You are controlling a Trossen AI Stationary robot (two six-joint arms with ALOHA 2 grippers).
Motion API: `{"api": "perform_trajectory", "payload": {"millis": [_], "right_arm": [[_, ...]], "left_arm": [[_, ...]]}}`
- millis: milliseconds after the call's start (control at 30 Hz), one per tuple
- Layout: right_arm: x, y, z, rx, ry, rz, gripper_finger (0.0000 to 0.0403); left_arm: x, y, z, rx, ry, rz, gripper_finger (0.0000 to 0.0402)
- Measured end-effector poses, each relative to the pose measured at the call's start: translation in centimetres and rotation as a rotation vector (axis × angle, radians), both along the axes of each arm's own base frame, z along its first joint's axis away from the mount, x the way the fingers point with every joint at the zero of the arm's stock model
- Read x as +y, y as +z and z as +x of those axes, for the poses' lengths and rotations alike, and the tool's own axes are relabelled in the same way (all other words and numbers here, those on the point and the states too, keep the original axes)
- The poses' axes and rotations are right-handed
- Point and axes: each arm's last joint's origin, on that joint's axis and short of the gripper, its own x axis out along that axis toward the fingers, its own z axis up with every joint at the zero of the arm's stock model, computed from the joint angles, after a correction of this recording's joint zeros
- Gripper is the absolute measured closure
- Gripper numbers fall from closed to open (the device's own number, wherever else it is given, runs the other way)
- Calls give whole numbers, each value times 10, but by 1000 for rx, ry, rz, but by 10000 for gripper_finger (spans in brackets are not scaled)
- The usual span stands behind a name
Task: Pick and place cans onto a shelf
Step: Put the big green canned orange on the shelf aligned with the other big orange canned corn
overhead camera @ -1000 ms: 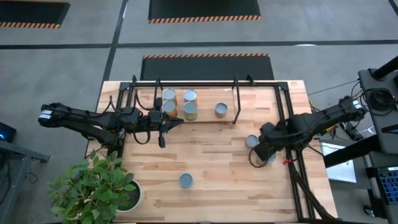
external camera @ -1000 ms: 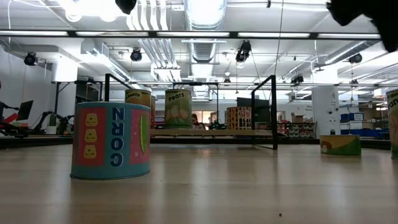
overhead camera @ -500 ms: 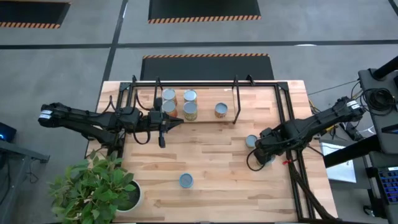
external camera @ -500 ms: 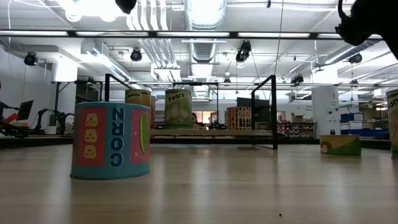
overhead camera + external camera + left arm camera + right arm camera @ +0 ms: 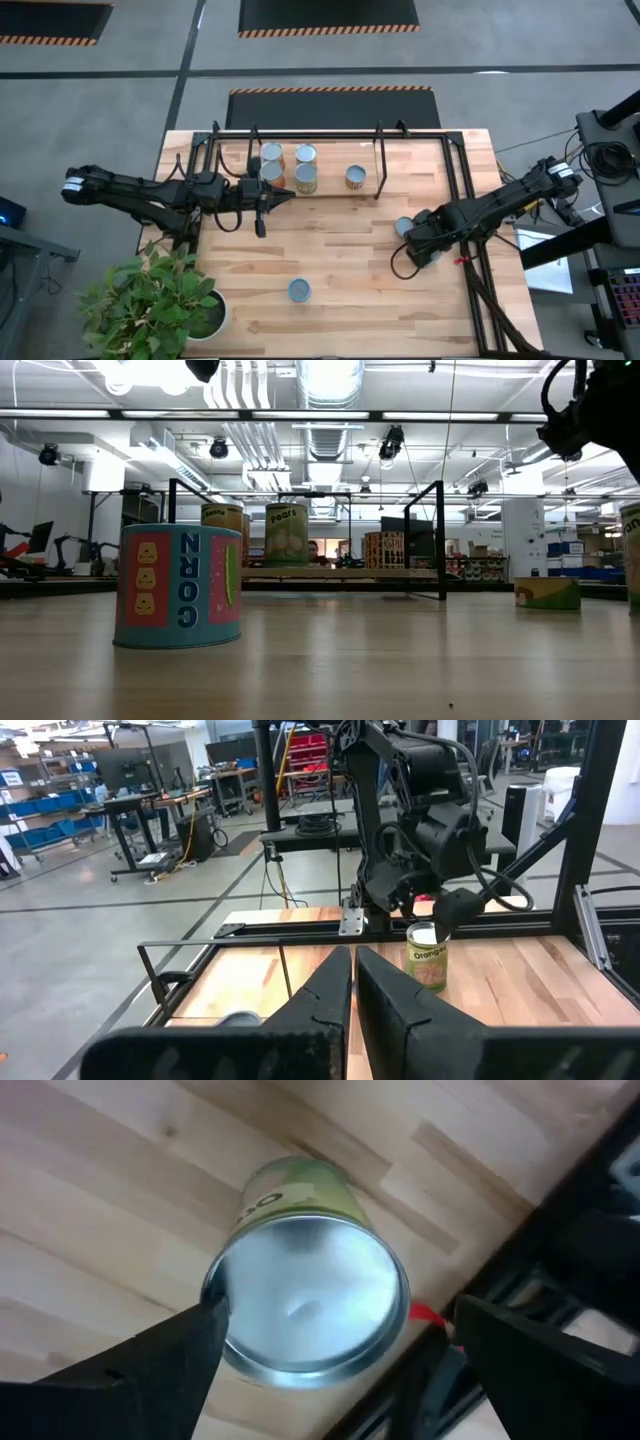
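Note:
Five cans stand on the shelf (image 5: 335, 168), among them a "Pears" can (image 5: 286, 535). A can (image 5: 403, 227) with a silvery top (image 5: 305, 1305) and a green and tan side (image 5: 428, 958) stands upright on the table near the right edge. My right gripper (image 5: 338, 1318) hovers just above it, open, one finger on either side of its top, and shows in the high view (image 5: 412, 248). A blue "Corn" can (image 5: 299, 290) (image 5: 180, 585) stands near the front edge. My left gripper (image 5: 288, 196) (image 5: 352, 982) waits shut in front of the shelf's left part.
A black frame rail (image 5: 470, 230) runs along the table's right side, close behind the right gripper, with a red mark (image 5: 425, 1315) beside it. A potted plant (image 5: 160, 305) fills the front left corner. Bare wood lies between the shelf and the Corn can.
My right gripper has come down and shifted a little toward the table's near edge, over the can by the right rail, and its fingers have opened. The cans and my left arm have kept still.

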Motion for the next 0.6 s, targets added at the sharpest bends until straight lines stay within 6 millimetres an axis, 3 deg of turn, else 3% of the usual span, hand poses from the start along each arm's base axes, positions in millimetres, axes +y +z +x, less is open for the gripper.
{"api": "perform_trajectory", "payload": {"millis": [300, 600], "right_arm": [[0, -1, 2, -30, 17, 3, 23], [-4, 7, -9, -9, -16, -10, 23]], "left_arm": [[0, 0, 0, 0, 0, 0, 400], [0, 0, 0, 0, 0, 0, 400]]}}
